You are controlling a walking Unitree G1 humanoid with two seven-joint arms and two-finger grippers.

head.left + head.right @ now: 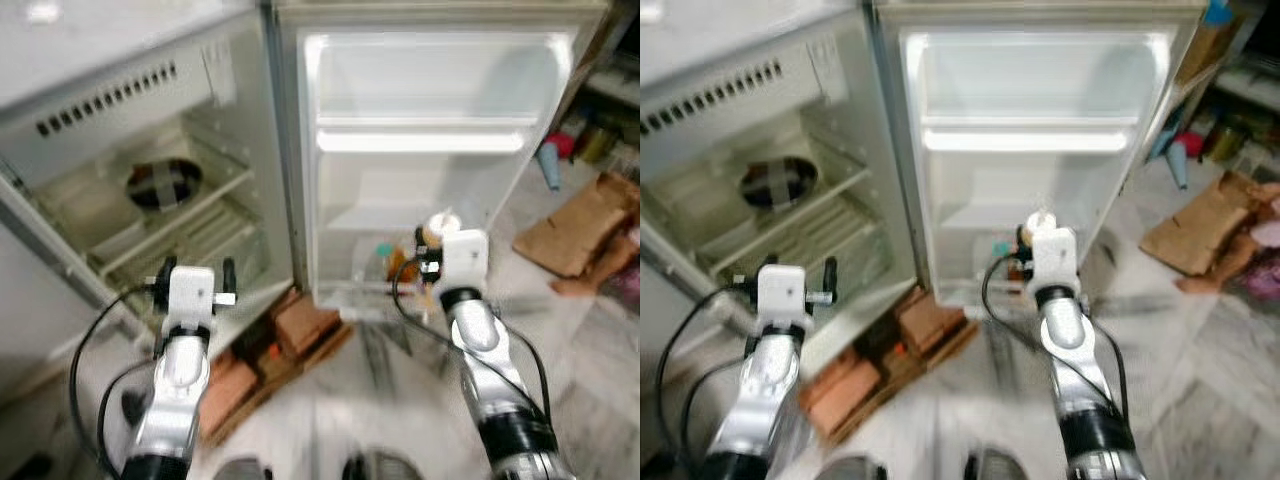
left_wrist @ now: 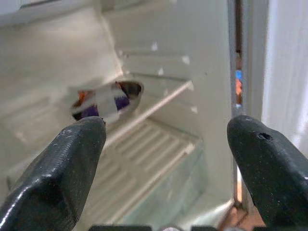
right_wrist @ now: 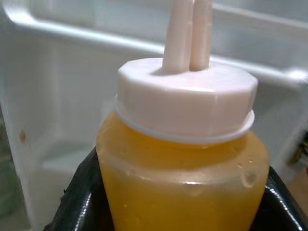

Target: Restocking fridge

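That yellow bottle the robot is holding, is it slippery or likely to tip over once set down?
The bottle looks like smooth plastic, so probably a bit slippery, though the right gripper has a finger on each side of it. It seems nearly full of yellow liquid, so likely heavy for its size. Its wide white cap with tall nozzles may make it slightly top-heavy.

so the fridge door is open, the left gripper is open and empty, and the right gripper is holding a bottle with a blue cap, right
Not quite. The cap is white, not blue, as the right wrist view shows: the right gripper holds a bottle of yellow-orange liquid with a white nozzle cap. The rest stands: the fridge door is open, and the left gripper is open and empty.
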